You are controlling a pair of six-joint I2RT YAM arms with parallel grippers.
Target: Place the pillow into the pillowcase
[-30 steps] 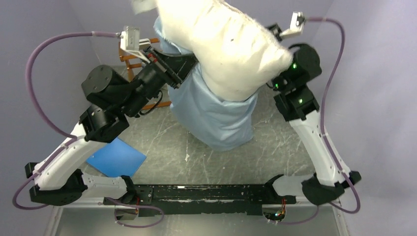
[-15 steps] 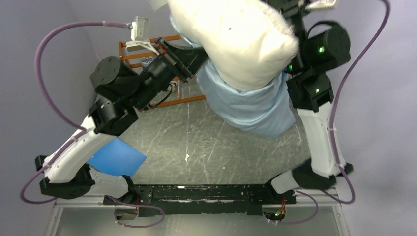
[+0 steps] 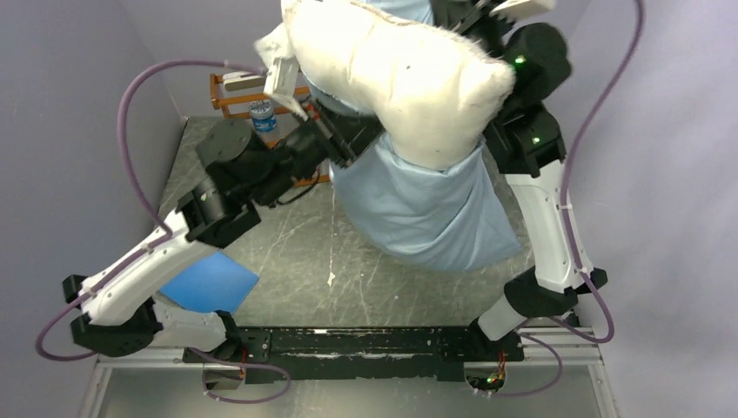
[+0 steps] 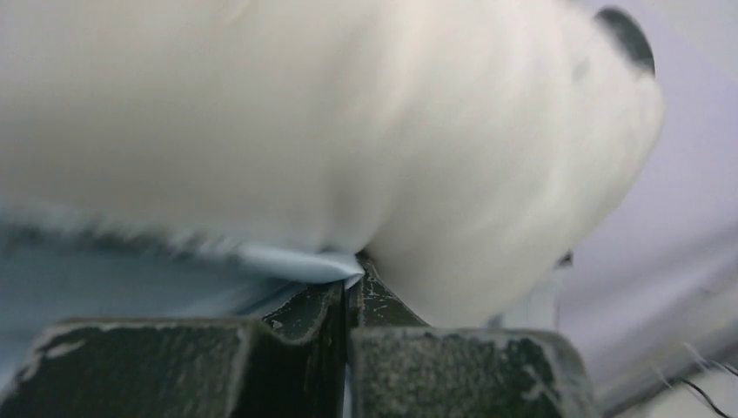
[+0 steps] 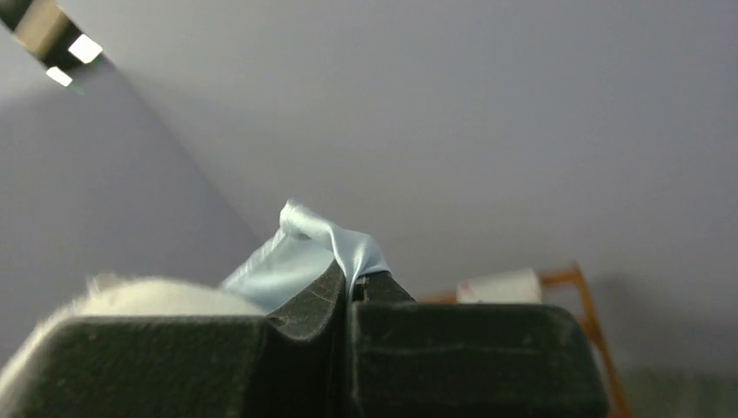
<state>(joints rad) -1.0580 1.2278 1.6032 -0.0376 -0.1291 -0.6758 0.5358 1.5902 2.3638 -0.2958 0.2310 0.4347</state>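
Top external view: the pillow point(image 3: 409, 83) is held up in the upper middle of the frame. Only its lower end is tucked into the mouth of the pillowcase point(image 3: 426, 205), which hangs beneath it over the table point(image 3: 287, 252). Most of the pillow bulges out above the opening.

Each wrist view shows a pinch on the hem. The left hand point(image 4: 348, 296) is clenched on a thin blue edge with the pillow pressed against it. The right hand point(image 5: 351, 292) is clenched on a small fold of the same cloth.

To my eye the load looks top-heavy, so a tilt could roll the pillow out over the rim. The fabric is thin, and if either pinch slips, the mouth would collapse on that side.

At upper left an orange rack point(image 3: 228, 96) holds what looks like a small bottle point(image 3: 261, 116).
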